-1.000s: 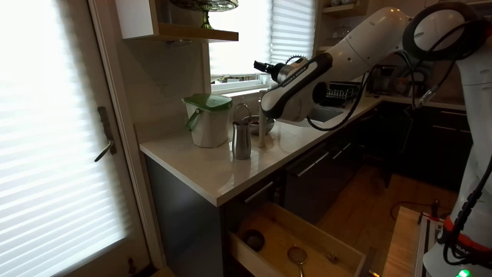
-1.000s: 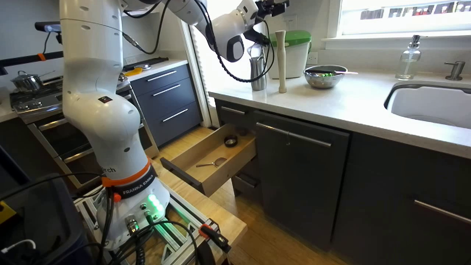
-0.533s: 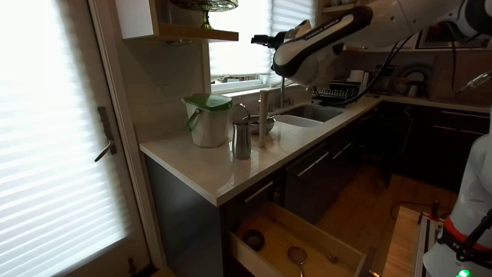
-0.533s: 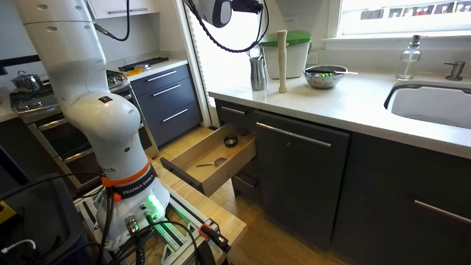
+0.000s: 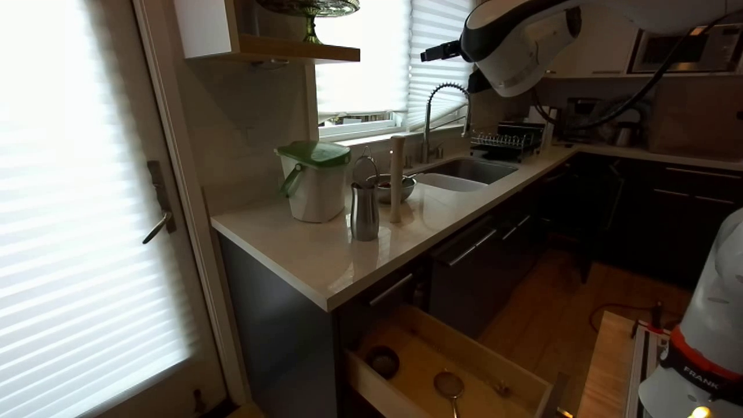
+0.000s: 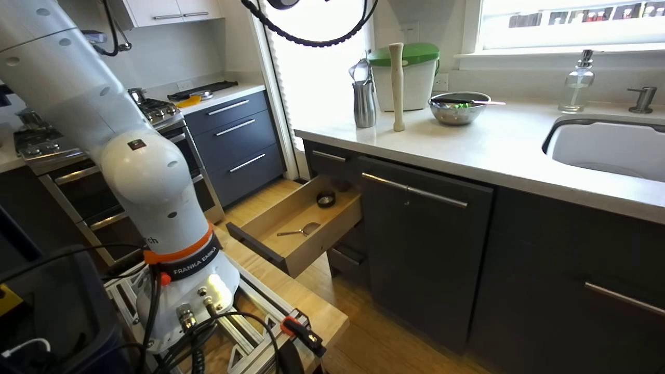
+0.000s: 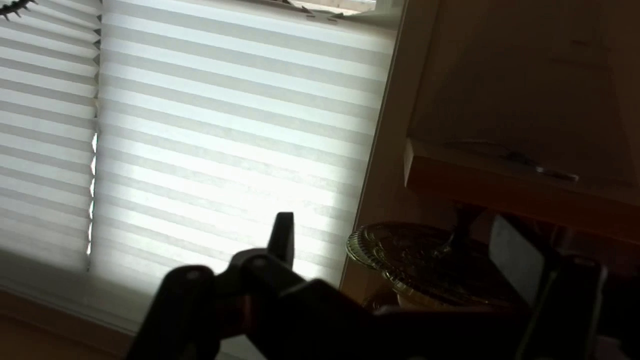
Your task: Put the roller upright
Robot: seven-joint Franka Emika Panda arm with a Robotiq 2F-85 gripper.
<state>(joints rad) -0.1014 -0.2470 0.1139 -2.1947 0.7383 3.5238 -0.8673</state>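
The fingers [image 7: 517, 257] are spread apart, nothing between them, aimed roughly level toward the window blind [image 7: 225, 150]. The roller [image 6: 397, 85] is well below them, out of the wrist view; both exterior views have it standing on the counter [image 6: 519, 140], long axis vertical, near the steel cup [image 6: 365, 101] but not touching. Upright goal looks met; next move probably only needs to avoid bumping it.

In an exterior view, the white arm [image 6: 148, 169] shows “ch”, its black base band [image 6: 194, 263] “FRANKA EMIKA”.
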